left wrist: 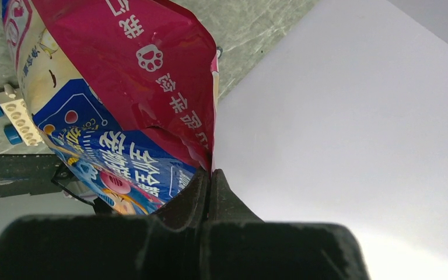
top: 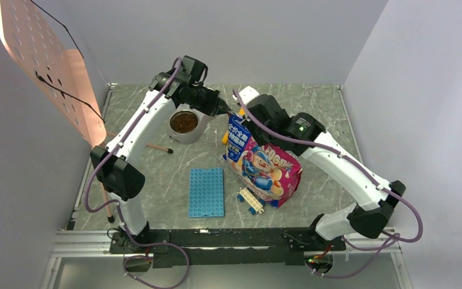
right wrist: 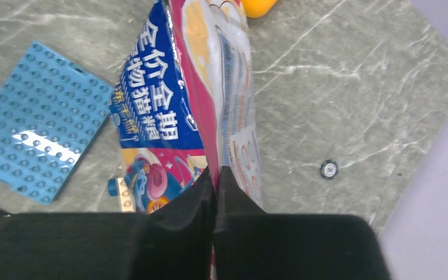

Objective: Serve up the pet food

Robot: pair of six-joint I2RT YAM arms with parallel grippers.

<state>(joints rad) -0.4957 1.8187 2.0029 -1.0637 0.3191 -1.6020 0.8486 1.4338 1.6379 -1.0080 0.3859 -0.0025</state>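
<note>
At bench [top: 322, 114] centre, left gripper [left wrist: 211, 174] and right gripper [right wrist: 216, 171] clamp the pet food bag [top: 264, 165] top; next, likely the left gripper lets go of the bag.

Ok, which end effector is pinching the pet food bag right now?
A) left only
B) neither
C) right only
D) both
D: the left end effector is closed on the pink edge of the pet food bag, and the right end effector is closed on its top edge.
</note>
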